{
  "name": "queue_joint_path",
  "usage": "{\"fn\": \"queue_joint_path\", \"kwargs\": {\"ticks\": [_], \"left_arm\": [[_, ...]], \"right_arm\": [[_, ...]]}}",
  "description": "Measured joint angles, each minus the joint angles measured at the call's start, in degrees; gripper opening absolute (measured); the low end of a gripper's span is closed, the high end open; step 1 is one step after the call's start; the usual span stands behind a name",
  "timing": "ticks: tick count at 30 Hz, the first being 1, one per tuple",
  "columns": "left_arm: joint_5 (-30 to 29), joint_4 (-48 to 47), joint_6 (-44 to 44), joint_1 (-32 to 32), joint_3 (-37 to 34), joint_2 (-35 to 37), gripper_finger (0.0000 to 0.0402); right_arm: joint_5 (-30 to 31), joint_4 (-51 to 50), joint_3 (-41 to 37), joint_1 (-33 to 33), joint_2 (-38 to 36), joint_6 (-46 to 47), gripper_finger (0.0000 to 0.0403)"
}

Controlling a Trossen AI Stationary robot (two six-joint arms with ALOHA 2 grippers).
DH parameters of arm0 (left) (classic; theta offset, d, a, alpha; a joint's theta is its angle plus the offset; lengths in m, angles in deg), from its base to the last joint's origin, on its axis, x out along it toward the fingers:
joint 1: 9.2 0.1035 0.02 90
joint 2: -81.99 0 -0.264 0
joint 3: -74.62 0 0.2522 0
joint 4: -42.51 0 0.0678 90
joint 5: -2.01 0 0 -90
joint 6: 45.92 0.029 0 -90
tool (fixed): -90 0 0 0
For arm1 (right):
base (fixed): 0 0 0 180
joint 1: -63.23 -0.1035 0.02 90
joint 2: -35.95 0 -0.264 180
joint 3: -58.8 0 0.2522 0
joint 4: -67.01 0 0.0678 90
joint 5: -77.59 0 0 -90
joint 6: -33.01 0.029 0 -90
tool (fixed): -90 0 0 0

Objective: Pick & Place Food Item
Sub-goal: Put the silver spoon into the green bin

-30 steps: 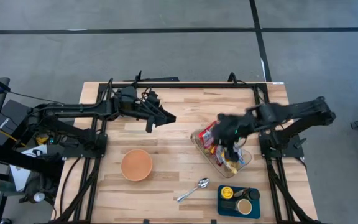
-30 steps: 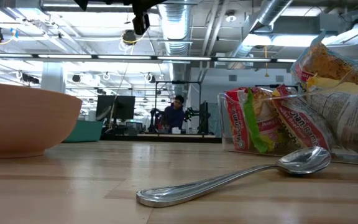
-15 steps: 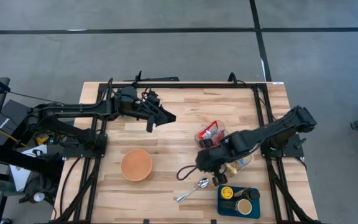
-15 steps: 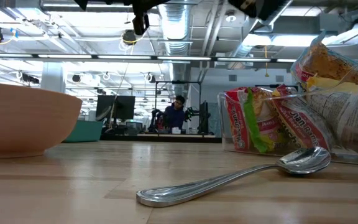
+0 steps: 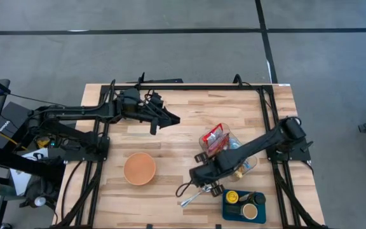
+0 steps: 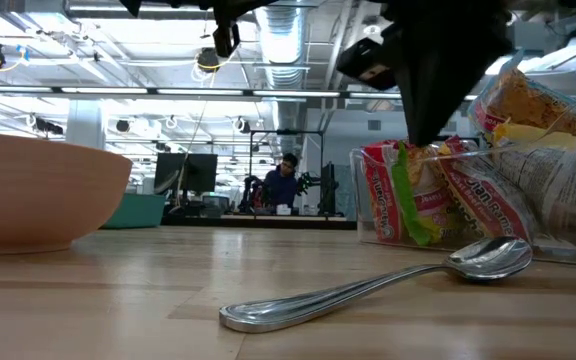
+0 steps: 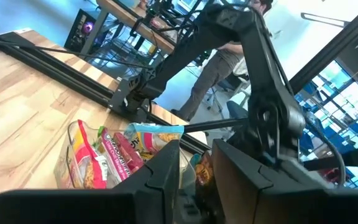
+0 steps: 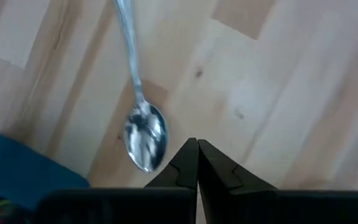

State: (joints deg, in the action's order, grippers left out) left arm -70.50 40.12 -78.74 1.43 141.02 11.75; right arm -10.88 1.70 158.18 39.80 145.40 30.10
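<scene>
high view: right claw shut, empty, just beside spoon; noodle packets apparently behind.

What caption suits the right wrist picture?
Shut right gripper hovering over the wooden table beside a metal spoon.

This place is a robotics laboratory inside a large open industrial hall. The pale wooden bench stands on a grey concrete floor marked with dark lines, and black metal frames are fixed at both sides of the bench to carry the two dark robot arms. In the low view, the ceiling is open, with big silver ventilation ducts, pipes and long strip lights. Far behind, a person sits at a work desk with dark computer monitors. The left wrist view shows other tables, cables and blue-lit windows in the room.
</scene>
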Motion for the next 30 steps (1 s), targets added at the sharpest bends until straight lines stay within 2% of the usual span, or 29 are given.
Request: {"fn": "queue_joint_path", "kwargs": {"ticks": [9, 15, 24, 30], "left_arm": [[0.0, 0.0, 0.0, 0.0, 0.0, 0.0, 0.009], [0.1, 0.0, 0.0, 0.0, 0.0, 0.0, 0.009], [0.1, 0.0, 0.0, 0.0, 0.0, 0.0, 0.009], [0.1, 0.0, 0.0, 0.0, 0.0, 0.0, 0.009]], "right_arm": [[-0.1, -1.7, 7.9, -1.1, 8.3, -0.6, 0.0], [-0.5, -4.5, 10.5, -1.8, 12.6, -0.6, 0.0], [-3.2, -3.0, 11.8, -4.5, 13.7, -0.5, 0.0], [-3.3, -1.3, 11.8, -5.2, 13.7, 2.9, 0.0]]}}
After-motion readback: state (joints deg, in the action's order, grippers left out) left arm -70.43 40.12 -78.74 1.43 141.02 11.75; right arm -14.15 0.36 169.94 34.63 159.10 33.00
